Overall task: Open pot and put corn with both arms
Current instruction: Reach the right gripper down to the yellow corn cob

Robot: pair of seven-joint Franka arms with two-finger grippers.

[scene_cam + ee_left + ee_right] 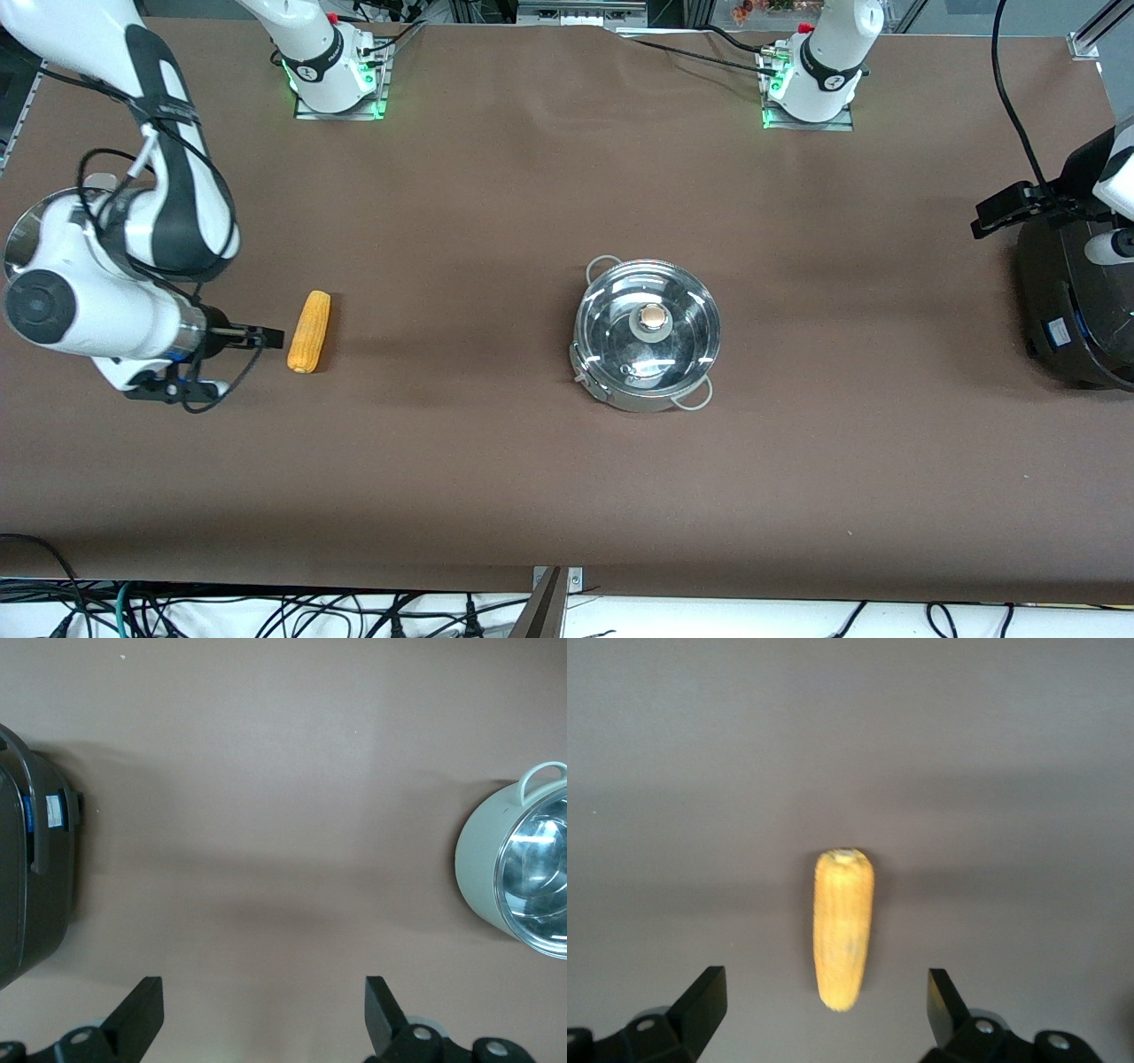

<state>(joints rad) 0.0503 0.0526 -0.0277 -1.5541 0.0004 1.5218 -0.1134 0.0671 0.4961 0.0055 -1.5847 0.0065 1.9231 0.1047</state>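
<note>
The steel pot stands mid-table with its glass lid and round knob on. Its edge shows in the left wrist view. The yellow corn lies on the table toward the right arm's end. My right gripper is open well above the table, near the corn. In the right wrist view the corn lies lengthwise between the open jaws, untouched. My left gripper hangs over the table next to the black cooker, away from the pot. It is open and empty in its wrist view.
A large black rounded cooker stands at the left arm's end of the table and also shows in the left wrist view. Brown tabletop lies between the corn, the pot and the cooker.
</note>
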